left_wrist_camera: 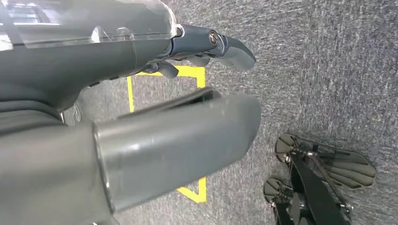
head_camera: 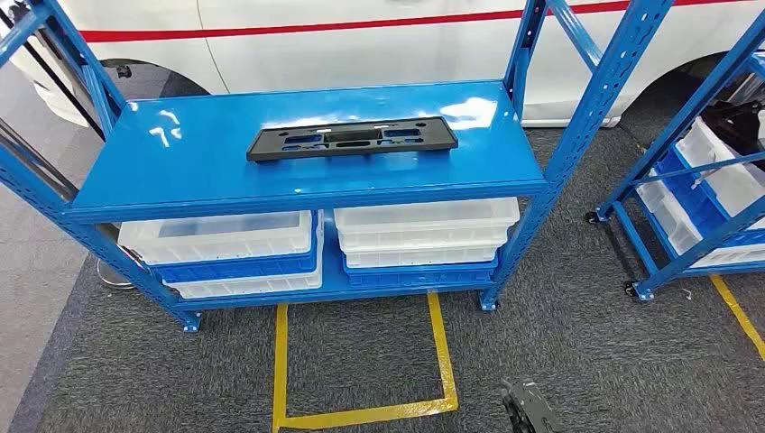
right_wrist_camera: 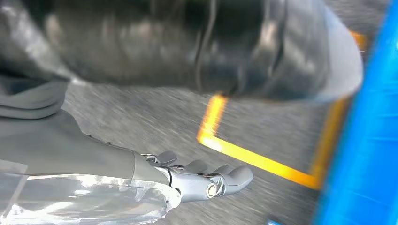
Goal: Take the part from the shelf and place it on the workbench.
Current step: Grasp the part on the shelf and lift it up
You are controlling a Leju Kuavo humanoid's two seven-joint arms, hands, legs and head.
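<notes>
One black plastic part (head_camera: 353, 139), long and flat with cut-out slots, lies by itself on the top deck of the blue shelf (head_camera: 180, 171), near its middle, touching neither hand.

Six stacked trays, white (head_camera: 424, 221) and blue (head_camera: 239, 266), sit on the lower deck beneath it; yellow floor tape (head_camera: 361, 415) marks a box on the grey carpet in front. We see no workbench.

Two hands, both empty. We see our left hand (left_wrist_camera: 141, 65) hanging above the carpet, fingers extended and loosely together, holding nothing. Our right hand (right_wrist_camera: 197, 180) likewise hangs over the carpet near the tape, fingers out and slightly curled, gripping nothing.

Risks, as we judge them:
- The part is thin and lies flat on a glossy deck; fingers pressing at its edge could push it backward instead of getting under it.
- It is long, so a grip at one end could let it tilt or swing into the shelf uprights (head_camera: 523, 54).
- Reaching from where we stand may bring an arm against the front lip of the deck.

Views compared: the head view gives us the part, shelf and trays; the wrist views give us the hands' finger posture. The right wrist view is blurred.
</notes>
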